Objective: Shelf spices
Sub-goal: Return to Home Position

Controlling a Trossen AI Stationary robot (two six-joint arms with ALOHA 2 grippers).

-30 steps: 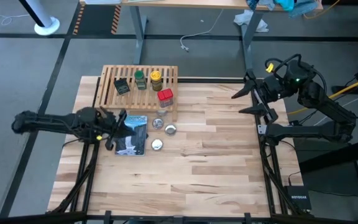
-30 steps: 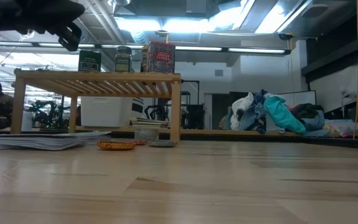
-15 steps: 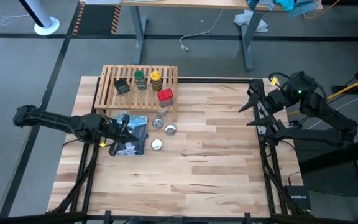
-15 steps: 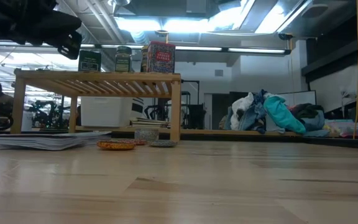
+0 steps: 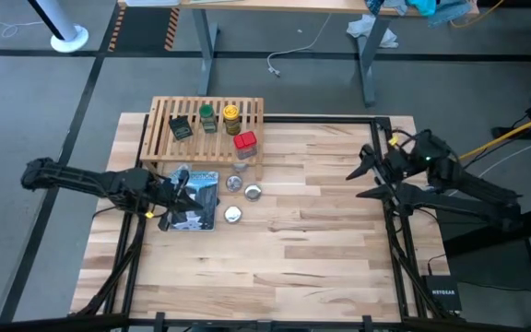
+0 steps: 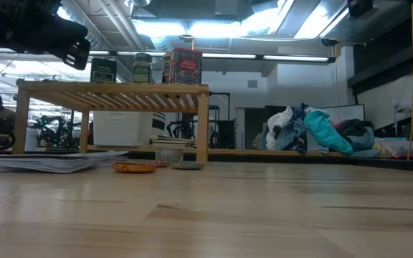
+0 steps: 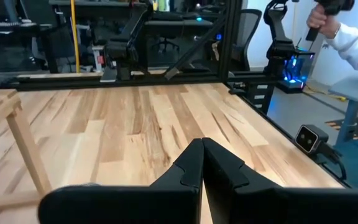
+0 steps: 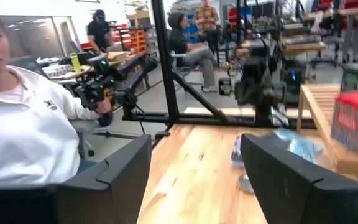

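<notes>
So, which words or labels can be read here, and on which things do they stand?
None can be read for sure.
red tin: printed label, too blurred.
black tin and green-capped jar: labels too small.
black box beside the table: white lettering, too small.

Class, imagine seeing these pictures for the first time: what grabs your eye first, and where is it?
The low light-wood slatted shelf at the table's far-left corner stands out, carrying a black boxy tin, a green-capped jar, a yellow-capped jar and a red boxy tin. The left end effector, shut, hangs by the flat blue-and-white packet before the shelf; the right end effector, open, is at the table's right edge.
</notes>
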